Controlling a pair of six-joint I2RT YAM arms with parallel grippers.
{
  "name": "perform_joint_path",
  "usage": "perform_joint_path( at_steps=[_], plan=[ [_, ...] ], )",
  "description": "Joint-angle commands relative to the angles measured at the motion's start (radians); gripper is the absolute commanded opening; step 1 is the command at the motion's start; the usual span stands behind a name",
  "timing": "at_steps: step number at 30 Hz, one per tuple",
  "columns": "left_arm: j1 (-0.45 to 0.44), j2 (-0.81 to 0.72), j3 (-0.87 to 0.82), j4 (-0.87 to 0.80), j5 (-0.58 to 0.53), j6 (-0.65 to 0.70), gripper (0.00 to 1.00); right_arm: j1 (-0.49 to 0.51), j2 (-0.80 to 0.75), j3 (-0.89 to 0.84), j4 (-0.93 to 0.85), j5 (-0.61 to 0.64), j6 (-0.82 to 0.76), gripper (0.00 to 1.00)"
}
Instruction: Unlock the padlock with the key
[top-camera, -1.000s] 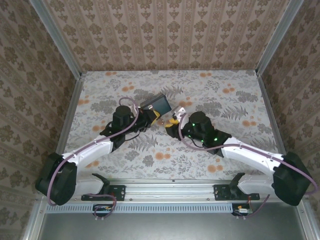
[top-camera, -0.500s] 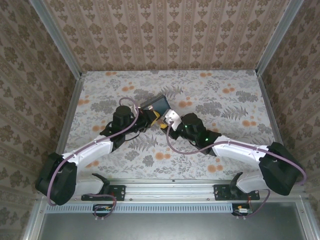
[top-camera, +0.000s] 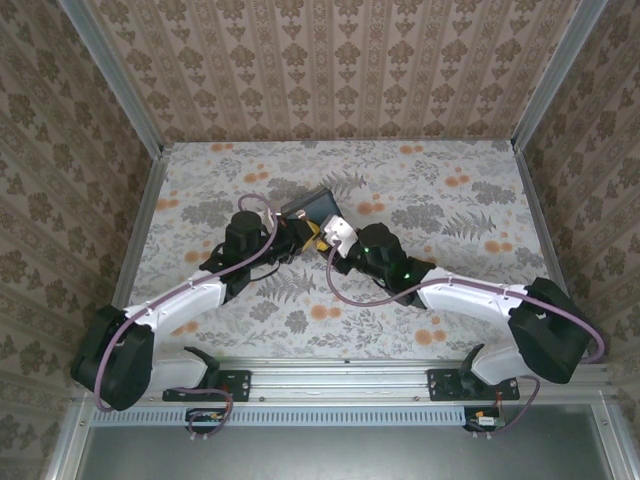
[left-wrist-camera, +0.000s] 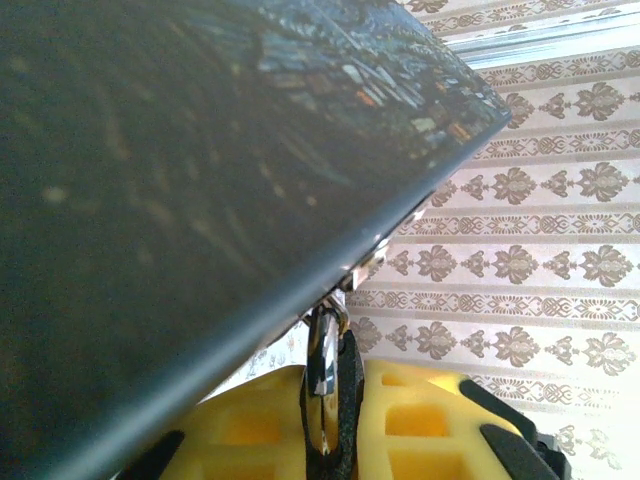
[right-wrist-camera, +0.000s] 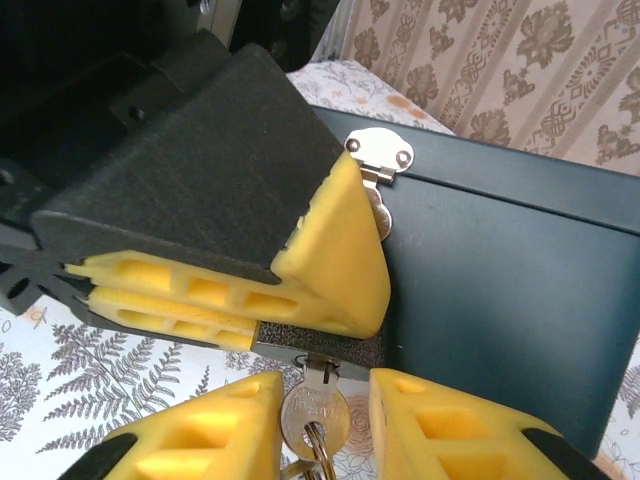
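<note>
Swung in, the right tool (right-wrist-camera: 322, 398) is narrowing on the key (right-wrist-camera: 313, 414) seated in the padlock (right-wrist-camera: 300, 346), seemingly not yet gripping, readying the turn while the left tool (top-camera: 305, 232) is clamping that padlock at the box's (right-wrist-camera: 500, 300) hasp (right-wrist-camera: 379, 156).

Padlock (right-wrist-camera: 318, 347) mostly behind yellow fingers (right-wrist-camera: 335, 255)

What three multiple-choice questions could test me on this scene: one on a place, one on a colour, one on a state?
1. Where is the key? A on a hook B in the padlock C in a drawer
2. What colour are the right gripper's fingers? A blue B white C yellow
3. How is the left gripper? A shut on the padlock B wide open C holding a cup
Answers: B, its blade sits in the padlock's base; C, both are yellow beside the key; A, its fingers clamp the padlock body.
</note>
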Motion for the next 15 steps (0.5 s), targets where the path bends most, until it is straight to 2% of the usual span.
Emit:
perform_joint_path(
  at_steps=[1, 9, 11, 15],
  plan=[
    [-0.012, -0.014, 0.034, 0.099, 0.031, 0.023, 0.0, -0.001, 0.016, 0.034, 0.028, 0.018, -0.001, 0.28],
    [-0.011, -0.014, 0.031, 0.104, 0.031, 0.028, 0.0, -0.014, 0.008, 0.041, -0.004, 0.0, 0.058, 0.04],
    [-0.011, -0.014, 0.033, 0.103, 0.028, 0.039, 0.0, -0.029, -0.005, 0.039, -0.023, -0.037, 0.127, 0.01],
    [-0.011, -0.011, 0.039, 0.112, 0.031, 0.06, 0.0, -0.067, -0.014, 0.013, 0.022, -0.185, 0.392, 0.0]
  ],
)
